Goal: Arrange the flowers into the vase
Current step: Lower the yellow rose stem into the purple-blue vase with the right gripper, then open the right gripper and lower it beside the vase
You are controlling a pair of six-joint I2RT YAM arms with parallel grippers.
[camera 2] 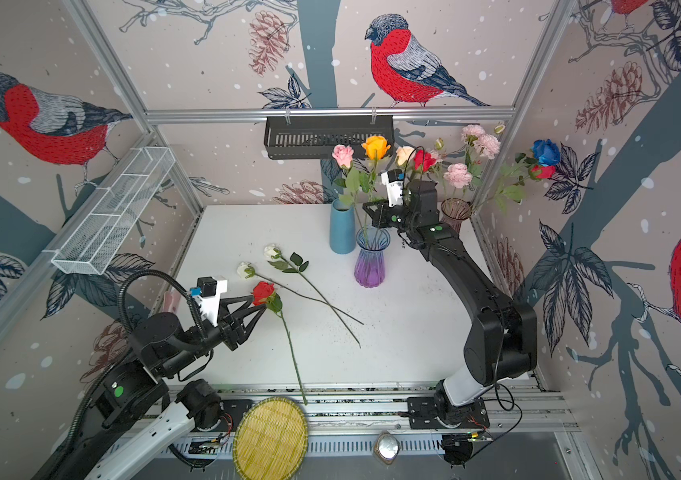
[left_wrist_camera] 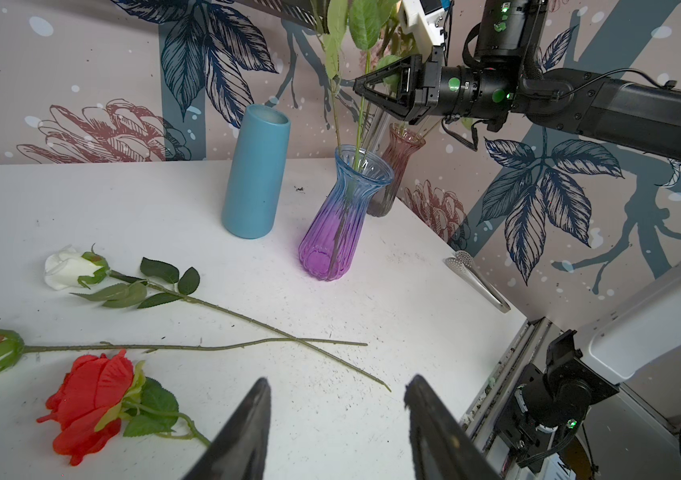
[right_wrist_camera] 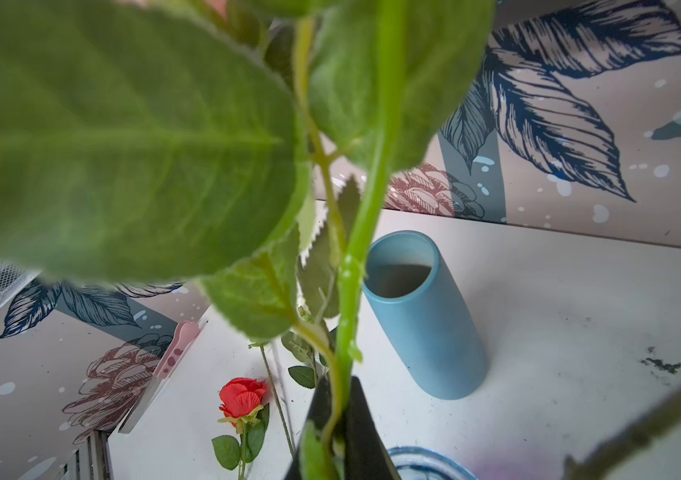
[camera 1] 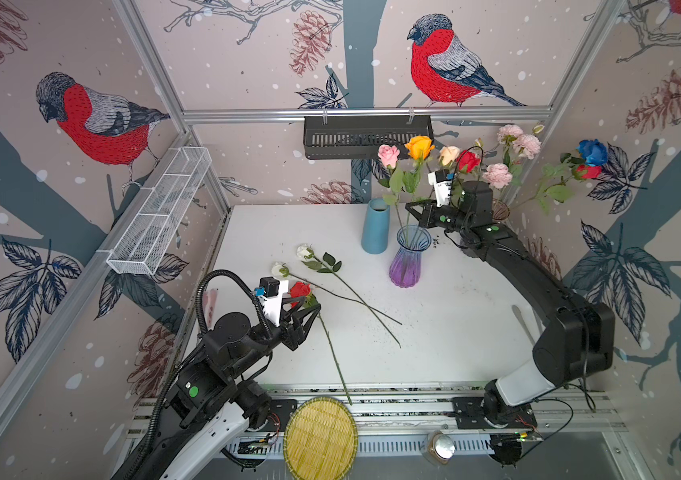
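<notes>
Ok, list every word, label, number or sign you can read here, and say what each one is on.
Readable text: none in any view.
White camera mount on the right arm: dark print, too small and blurred to read.
Blue vase, purple glass vase, wallpaper: no lettering, only pictures.

Woven tray [camera 1: 320,436], wire basket [camera 1: 160,212], metal tongs [left_wrist_camera: 478,282]

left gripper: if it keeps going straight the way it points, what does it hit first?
Likely the purple vase or the flower stems in it. Depth unclear.
</notes>
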